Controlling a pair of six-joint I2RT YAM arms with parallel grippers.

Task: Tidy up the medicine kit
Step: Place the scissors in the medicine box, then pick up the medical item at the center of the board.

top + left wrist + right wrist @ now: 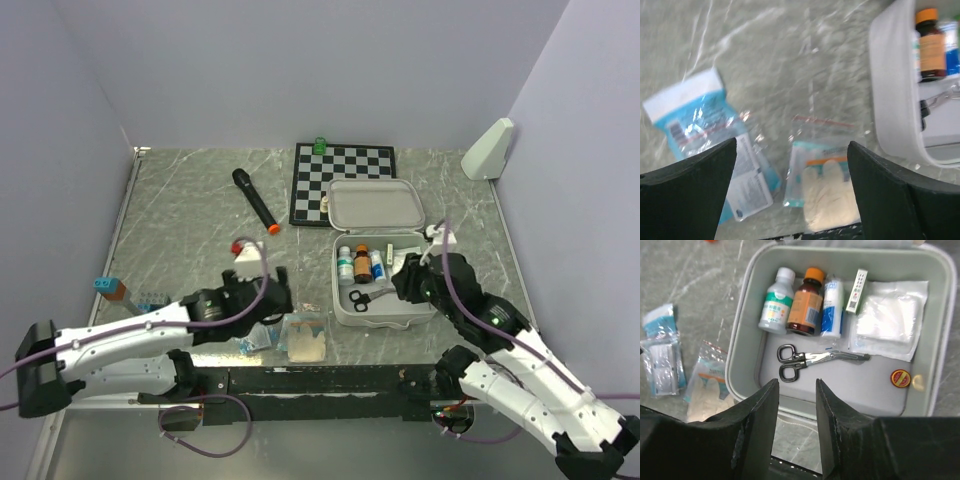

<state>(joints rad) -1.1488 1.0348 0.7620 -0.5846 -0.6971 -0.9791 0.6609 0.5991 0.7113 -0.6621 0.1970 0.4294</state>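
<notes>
Hovering left fingers (700, 185) spread wide, empty, above clear plastic zip bag of pale gloves (827, 185) on grey marbled desk (180, 200). Pale grey-white clamshell medicine kit (385, 318) open just right. Empty right fingers (760, 425) part-open over kit's near rim. Packing loose packets, seemingly; next: descend, pinch bag.

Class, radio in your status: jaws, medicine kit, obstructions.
Left jaws open over loose packets. Right jaws open, empty, above medicine kit. Kit open, partly packed. Nothing obstructing.
</notes>
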